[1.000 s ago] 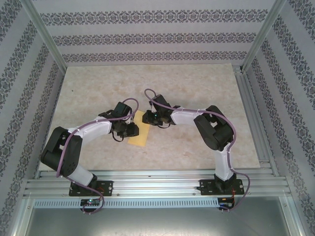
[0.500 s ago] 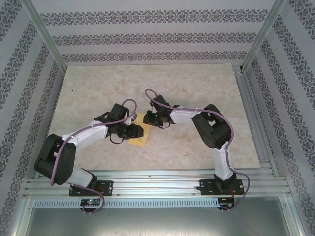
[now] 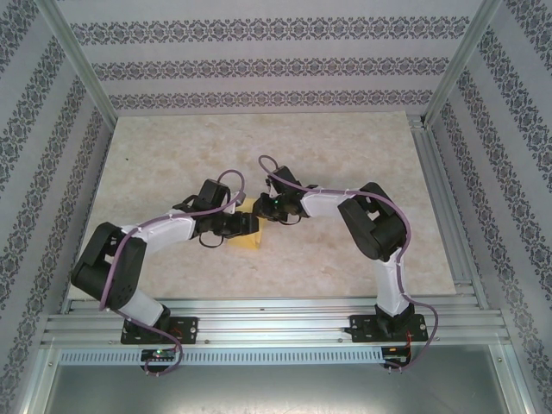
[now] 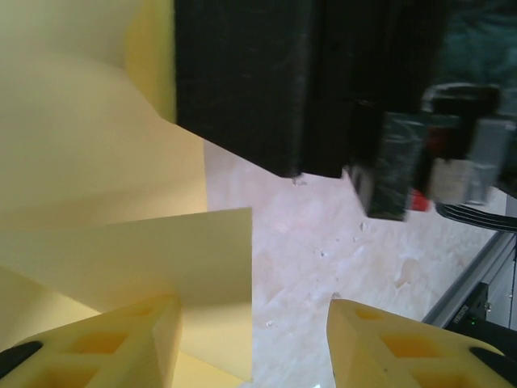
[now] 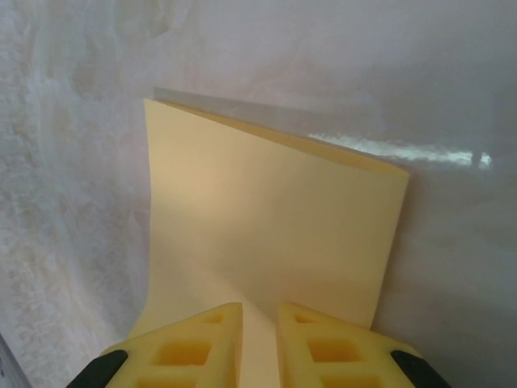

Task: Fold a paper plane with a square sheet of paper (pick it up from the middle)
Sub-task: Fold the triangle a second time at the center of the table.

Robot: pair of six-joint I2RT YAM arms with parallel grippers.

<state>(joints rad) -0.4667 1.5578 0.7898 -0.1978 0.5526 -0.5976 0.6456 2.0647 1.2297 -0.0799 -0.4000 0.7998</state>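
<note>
Though creased, paper under right end effector.

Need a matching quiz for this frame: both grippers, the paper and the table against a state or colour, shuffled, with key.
Things:
1. left gripper
2. right gripper
3. sheet of paper
4. table

States or colours:
A. pale yellow, folded over
B. jaws apart
C. marbled beige
D. jaws nearly closed, above the sheet

Pairs: 1-B, 2-D, 3-A, 4-C
</note>
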